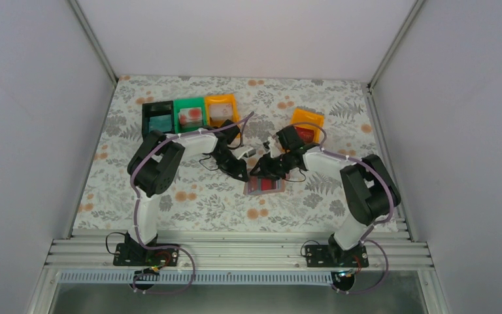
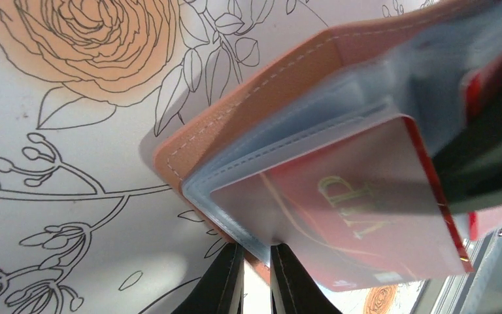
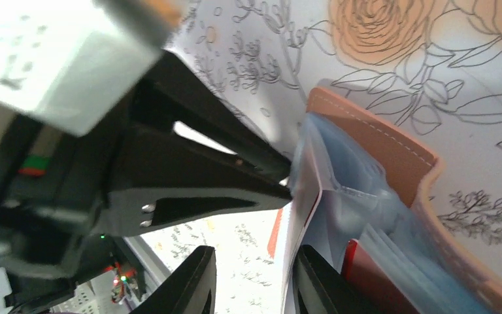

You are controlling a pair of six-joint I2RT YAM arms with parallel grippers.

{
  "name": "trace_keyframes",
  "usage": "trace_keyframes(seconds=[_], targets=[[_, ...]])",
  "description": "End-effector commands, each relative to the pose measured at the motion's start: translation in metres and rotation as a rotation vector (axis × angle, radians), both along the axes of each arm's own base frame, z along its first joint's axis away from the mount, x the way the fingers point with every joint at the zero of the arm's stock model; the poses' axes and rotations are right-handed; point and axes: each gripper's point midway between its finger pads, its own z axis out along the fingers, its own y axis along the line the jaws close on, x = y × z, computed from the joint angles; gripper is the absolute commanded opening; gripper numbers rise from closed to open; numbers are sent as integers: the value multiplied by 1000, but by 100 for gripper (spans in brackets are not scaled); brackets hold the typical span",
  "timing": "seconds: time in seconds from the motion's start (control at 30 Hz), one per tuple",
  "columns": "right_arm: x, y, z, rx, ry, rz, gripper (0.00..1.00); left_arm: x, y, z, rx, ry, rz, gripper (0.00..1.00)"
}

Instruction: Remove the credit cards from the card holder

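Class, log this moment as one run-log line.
left gripper: shut on card holder | right gripper: open, straddling credit card | card not yet out

Card holder [image 2: 281,82]: matt, stitched leather-look cover; glossy clear plastic sleeves. Credit card [image 2: 366,216]: smooth red plastic. Desk [image 2: 72,163]: matt floral-printed covering.

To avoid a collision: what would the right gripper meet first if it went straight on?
Probably the edge of the pale card sticking out of the card holder, between its fingers; the left gripper is close beside. Depth is unclear.
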Motion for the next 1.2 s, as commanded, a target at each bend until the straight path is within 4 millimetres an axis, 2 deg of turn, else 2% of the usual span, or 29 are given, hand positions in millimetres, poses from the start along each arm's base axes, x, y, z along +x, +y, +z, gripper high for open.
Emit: trace_keyframes(seconds=[0.0, 0.1, 0.23, 0.33, 0.43, 0.6, 0.73, 0.83, 0.93, 1.07, 1.17], targets=[[6, 8, -14, -12, -7, 21, 30, -8, 16, -33, 113, 2, -12, 13], [5, 2, -28, -84, 4, 13, 28, -8, 16, -33, 112, 2, -12, 13], [7, -3, -32, -136, -9, 10, 27, -8, 16, -34, 114, 5, -12, 13], [5, 2, -36, -115, 3, 26, 19, -7, 16, -34, 114, 2, -10, 13], [3, 6, -34, -84, 13, 37, 5, -5, 16, -29, 107, -15, -8, 13], [14, 1, -19, -79, -35, 27, 4, 11, 14, -3, 51, -82, 3, 13], [18, -9, -5, -78, -80, 18, 4, 35, 19, 34, 0, -168, 23, 22], [17, -12, 4, -78, -110, 32, 4, 51, 34, 68, -48, -225, 59, 42], [19, -10, 35, -39, -195, 48, 4, 62, 56, 107, -116, -266, 108, 64], [21, -6, 74, 20, -297, 68, 4, 70, 81, 168, -219, -362, 147, 81], [23, -1, 111, 75, -386, 91, 4, 61, 88, 214, -293, -483, 119, 92]])
